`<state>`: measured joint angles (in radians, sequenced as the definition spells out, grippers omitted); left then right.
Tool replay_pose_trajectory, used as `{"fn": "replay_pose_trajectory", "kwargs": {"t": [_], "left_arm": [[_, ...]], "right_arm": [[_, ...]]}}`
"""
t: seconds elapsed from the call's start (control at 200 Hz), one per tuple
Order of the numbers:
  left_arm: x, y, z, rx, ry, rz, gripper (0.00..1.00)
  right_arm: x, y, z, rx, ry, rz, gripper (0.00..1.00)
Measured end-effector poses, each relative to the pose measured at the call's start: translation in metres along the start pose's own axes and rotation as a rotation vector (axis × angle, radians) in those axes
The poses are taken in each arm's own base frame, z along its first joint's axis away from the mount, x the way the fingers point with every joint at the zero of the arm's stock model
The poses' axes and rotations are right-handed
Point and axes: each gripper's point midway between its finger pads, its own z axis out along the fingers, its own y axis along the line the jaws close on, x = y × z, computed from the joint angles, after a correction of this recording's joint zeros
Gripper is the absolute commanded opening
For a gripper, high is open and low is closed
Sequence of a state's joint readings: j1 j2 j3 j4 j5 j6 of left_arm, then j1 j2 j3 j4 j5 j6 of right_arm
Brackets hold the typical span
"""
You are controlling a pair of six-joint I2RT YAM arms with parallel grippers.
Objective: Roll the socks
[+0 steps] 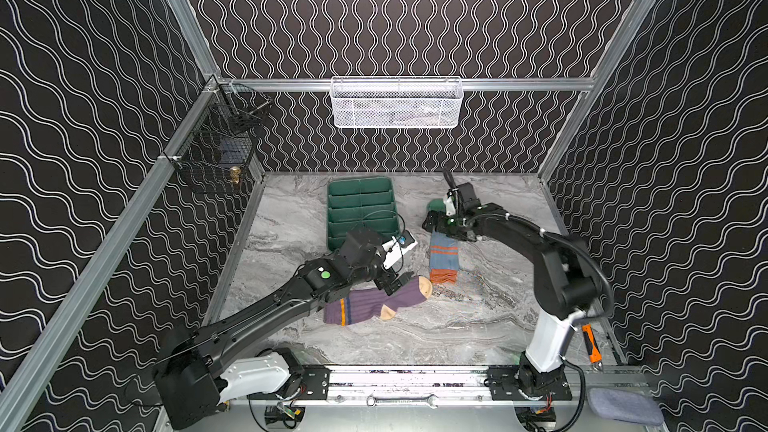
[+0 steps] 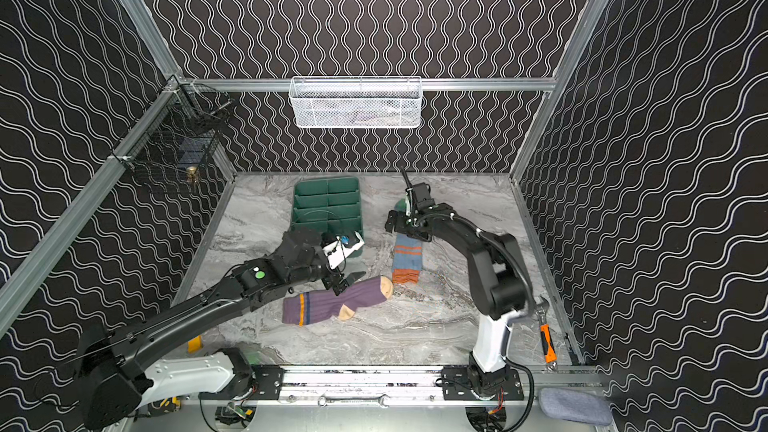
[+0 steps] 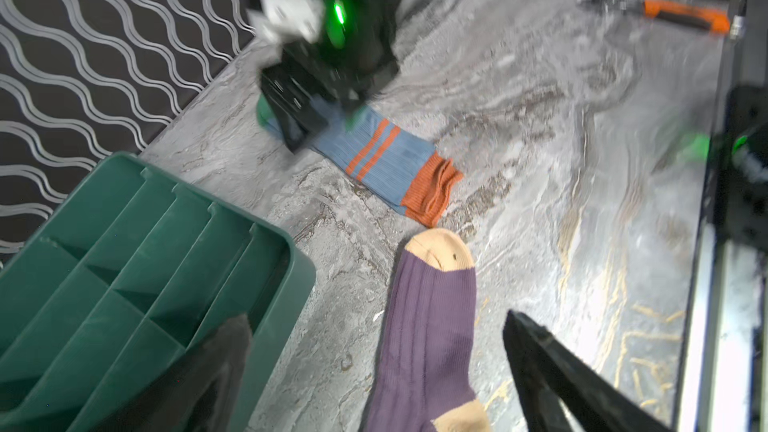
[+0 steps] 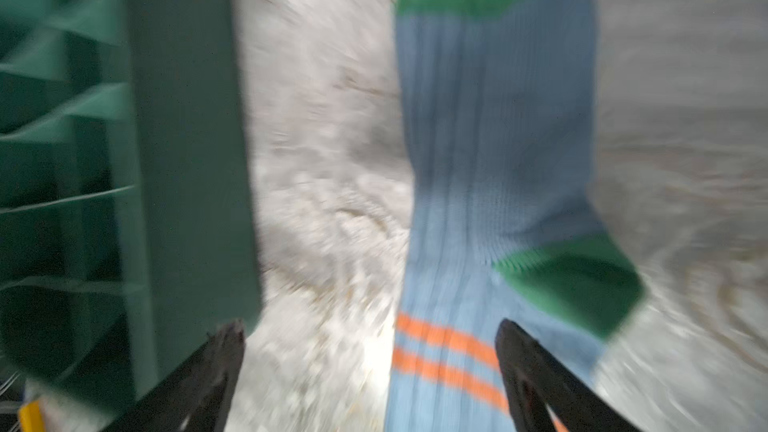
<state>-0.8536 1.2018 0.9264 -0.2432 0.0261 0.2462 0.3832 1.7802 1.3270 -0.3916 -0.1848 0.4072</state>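
Observation:
The purple sock lies flat on the marble table, its tan toe pointing at the blue sock's orange cuff. My left gripper hangs open over its foot, between heel and toe, gripping nothing. The blue sock lies behind it, green toe farthest back. My right gripper stands open over its foot part, empty. The right wrist view is blurred.
A green divided tray sits left of the blue sock. An orange-handled wrench lies by the right wall. A white mesh basket and a black wire basket hang on the walls. A grey-blue cloth pad lies front right.

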Motion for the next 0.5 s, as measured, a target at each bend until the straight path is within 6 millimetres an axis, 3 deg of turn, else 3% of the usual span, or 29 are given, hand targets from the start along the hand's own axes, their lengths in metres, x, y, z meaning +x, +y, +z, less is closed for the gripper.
{"fn": "replay_pose_trajectory", "kwargs": {"t": [0.065,0.13,0.215,0.36,0.5], "left_arm": [[0.0,-0.001,0.004,-0.003,0.016,0.014,0.94],[-0.006,0.004,0.002,-0.026,0.005,0.004,0.95],[-0.015,0.011,-0.011,-0.066,-0.037,-0.037,0.96],[-0.022,0.022,-0.041,-0.137,-0.118,-0.104,0.98],[-0.016,0.031,-0.061,-0.204,-0.142,-0.14,0.97]], "right_arm": [[-0.001,0.008,-0.023,-0.031,-0.035,-0.038,0.97],[0.014,0.01,-0.032,-0.034,-0.015,-0.05,0.96],[0.058,0.015,-0.027,-0.027,0.083,-0.079,0.93],[0.146,0.042,-0.017,-0.027,0.285,-0.205,0.86],[0.191,0.055,-0.012,-0.023,0.369,-0.256,0.81]]}}
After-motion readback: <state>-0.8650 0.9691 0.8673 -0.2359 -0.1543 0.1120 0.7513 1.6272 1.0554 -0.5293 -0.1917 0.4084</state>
